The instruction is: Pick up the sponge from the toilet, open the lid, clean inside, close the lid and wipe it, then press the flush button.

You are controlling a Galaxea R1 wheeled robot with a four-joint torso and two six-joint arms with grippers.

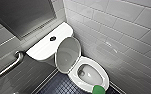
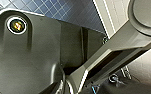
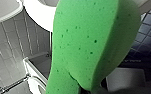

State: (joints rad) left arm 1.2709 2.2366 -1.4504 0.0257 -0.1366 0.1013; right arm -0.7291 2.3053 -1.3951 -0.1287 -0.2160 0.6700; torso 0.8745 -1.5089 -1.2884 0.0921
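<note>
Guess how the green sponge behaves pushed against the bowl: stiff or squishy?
Probably soft: the sponge is porous foam, creased near one end. Likely light for its size. Its pitted face should grip rather than slide on the glossy toilet rim.

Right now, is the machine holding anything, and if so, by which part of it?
Yes. The right tool holds the green sponge by one end, and the rest of the pad sticks out free in front of the toilet.

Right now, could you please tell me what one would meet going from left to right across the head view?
grab bar → flush button → raised lid → toilet bowl → tiled wall
</note>
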